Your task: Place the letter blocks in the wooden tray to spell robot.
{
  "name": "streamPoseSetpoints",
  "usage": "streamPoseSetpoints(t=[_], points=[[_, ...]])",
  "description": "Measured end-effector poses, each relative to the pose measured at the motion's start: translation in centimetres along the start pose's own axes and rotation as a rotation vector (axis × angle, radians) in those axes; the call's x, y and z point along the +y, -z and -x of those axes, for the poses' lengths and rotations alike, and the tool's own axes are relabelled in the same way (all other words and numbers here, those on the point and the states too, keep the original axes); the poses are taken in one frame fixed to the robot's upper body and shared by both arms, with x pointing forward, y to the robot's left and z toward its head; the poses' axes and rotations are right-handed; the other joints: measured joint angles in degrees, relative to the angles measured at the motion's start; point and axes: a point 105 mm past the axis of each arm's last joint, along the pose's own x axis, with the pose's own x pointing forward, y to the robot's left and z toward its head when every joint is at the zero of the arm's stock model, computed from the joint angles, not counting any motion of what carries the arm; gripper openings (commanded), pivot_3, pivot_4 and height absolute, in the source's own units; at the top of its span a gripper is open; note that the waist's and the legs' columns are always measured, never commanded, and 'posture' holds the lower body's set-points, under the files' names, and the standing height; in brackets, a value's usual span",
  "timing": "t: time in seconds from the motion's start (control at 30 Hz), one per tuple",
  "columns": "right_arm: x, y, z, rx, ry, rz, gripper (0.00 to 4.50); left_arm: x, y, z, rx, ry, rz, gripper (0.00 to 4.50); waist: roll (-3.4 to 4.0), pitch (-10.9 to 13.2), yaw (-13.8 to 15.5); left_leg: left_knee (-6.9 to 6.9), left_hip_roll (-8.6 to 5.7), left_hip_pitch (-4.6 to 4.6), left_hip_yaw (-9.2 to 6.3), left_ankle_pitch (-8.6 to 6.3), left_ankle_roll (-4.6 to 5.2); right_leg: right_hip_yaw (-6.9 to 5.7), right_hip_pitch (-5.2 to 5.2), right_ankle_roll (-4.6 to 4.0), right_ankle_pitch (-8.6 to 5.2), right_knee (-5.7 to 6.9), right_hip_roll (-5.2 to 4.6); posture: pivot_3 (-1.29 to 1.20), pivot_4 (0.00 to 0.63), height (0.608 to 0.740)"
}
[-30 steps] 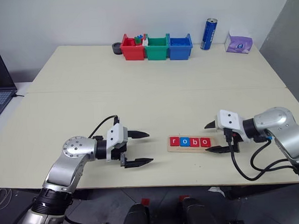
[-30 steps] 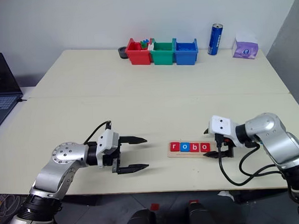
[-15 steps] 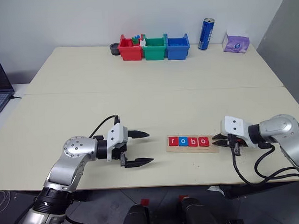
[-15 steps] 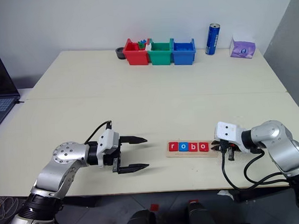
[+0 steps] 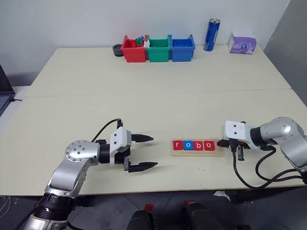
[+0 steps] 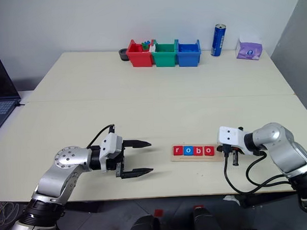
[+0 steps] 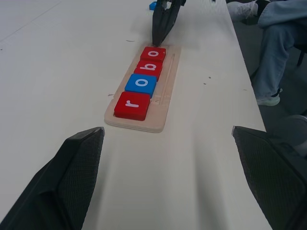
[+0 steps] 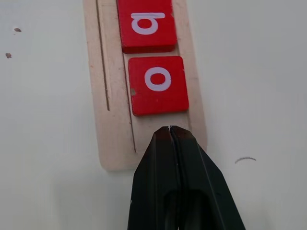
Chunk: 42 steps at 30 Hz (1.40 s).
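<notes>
Right tool (image 8: pixel 170 132): black tapered fingers pressed together, empty, tip at the bare end of the wooden tray (image 8: pixel 115 148), just short of the last red block (image 8: pixel 158 85). Left tool (image 5: pixel 140 152): fingers wide apart, holding nothing, level above the smooth cream worktop (image 5: pixel 142 100), aimed at the tray. Four flat glossy square letter blocks (image 7: pixel 141 84) in the pale grooved tray: three red, one blue, reading r-o-b-o.
</notes>
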Motion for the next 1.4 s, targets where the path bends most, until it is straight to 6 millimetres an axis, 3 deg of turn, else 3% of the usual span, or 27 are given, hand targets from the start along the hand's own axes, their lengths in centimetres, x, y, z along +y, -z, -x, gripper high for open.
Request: streamPoseSetpoints(t=[0.9,1.0,1.13,1.23,1.37,1.4], points=[[0.3,-2.1,-1.4,-0.074,-0.031,0.007,0.03,-0.3,0.1,0.0,0.005,-0.011,0.01,4.5,0.0,0.0,0.0,0.0,0.0,0.0,-0.03,0.0,0.0,-0.01,0.0,-0.01,0.0,0.02,-0.01,0.0,0.15,0.74],[-0.8,-2.0,0.0,-0.094,0.034,-0.022,0.58,-0.2,0.1,0.0,0.005,-0.012,0.01,4.5,0.0,0.0,0.0,0.0,-0.01,0.0,-0.03,0.0,0.0,-0.01,0.0,-0.01,0.0,0.02,-0.01,0.0,0.15,0.74],[-2.5,-1.4,2.9,-0.16,0.213,-0.149,1.95,-0.2,0.0,-0.1,0.002,-0.014,0.008,4.5,0.0,0.0,0.1,0.0,-0.01,-0.04,-0.04,0.0,0.0,-0.05,0.0,-0.01,0.01,0.01,-0.02,0.0,0.15,0.74],[-2.8,0.6,4.8,-0.206,0.393,-0.331,3.04,-0.1,-0.1,-0.1,-0.001,-0.022,0.007,4.5,-0.01,0.0,0.4,-0.01,-0.02,-0.1,-0.08,0.0,0.0,-0.04,0.01,-0.01,0.01,0.01,-0.03,0.0,0.15,0.74],[-1.8,3.5,5.6,-0.231,0.615,-0.556,4.46,-0.1,-0.2,-0.2,-0.003,-0.018,0.004,4.5,0.0,0.0,0.3,-0.03,-0.02,-0.08,-0.08,0.0,-0.01,0.02,0.02,-0.01,0.0,0.04,-0.02,0.0,0.15,0.74],[-1.8,4.2,5.7,-0.244,0.696,-0.625,4.49,-0.1,-0.1,-0.2,-0.003,-0.013,0.005,4.5,0.02,0.0,0.1,-0.02,-0.02,-0.04,-0.05,0.01,-0.01,0.03,0.01,0.0,0.0,0.08,-0.01,0.0,0.15,0.74]])
